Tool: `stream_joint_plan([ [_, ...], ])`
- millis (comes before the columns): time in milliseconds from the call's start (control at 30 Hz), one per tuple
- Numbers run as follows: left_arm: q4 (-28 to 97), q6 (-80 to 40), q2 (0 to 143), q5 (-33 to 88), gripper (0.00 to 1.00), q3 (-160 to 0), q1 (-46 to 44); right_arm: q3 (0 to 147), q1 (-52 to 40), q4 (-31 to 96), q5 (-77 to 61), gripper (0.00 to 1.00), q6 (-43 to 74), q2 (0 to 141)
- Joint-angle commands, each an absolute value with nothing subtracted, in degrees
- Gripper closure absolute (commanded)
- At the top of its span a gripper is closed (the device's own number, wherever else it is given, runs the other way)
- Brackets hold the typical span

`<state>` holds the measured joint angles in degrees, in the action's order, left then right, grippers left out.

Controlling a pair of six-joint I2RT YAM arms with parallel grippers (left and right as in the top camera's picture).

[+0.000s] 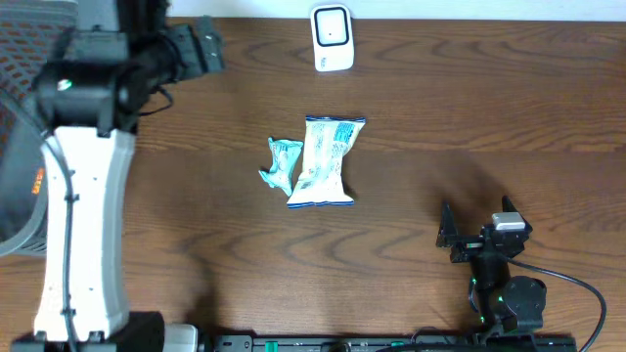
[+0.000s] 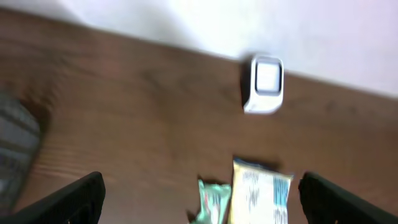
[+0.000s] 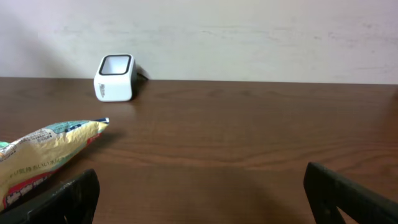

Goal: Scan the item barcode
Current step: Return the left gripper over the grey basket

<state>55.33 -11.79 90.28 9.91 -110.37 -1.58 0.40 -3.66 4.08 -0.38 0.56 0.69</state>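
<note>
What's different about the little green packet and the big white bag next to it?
The white snack bag is much bigger than the teal packet. The bag is white with blue edges and print, while the packet is teal all over. The bag lies long and fairly flat, but the packet looks crumpled and twisted. Both are snack wrappers lying side by side, touching, in the middle of the wooden table.

No text can be read: the printing on the white-and-blue snack packet [image 1: 323, 161] is too small and blurred, and the orange marking [image 1: 36, 181] at the far left edge is illegible too
</note>
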Motion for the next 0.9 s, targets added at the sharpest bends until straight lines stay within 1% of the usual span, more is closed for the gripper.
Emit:
stream_joint_plan([
  [0,54.5,-11.3,88.2,9.4,0.02,-111.6,1.6,0.4,-4.1,4.4,-0.4,0.01,-0.1,0.4],
  [200,53.8,-14.8,87.7,9.3,0.02,-111.6,8.9,0.3,-4.1,4.4,-0.4,0.01,-0.1,0.4],
  [400,48.7,-25.1,87.7,9.4,0.02,-111.6,18.2,0.4,-4.1,4.4,-0.4,0.01,-0.1,0.4],
  [867,48.1,-25.4,87.8,9.3,0.02,-111.0,33.3,0.3,-4.1,4.4,-0.4,0.01,-0.1,0.4],
])
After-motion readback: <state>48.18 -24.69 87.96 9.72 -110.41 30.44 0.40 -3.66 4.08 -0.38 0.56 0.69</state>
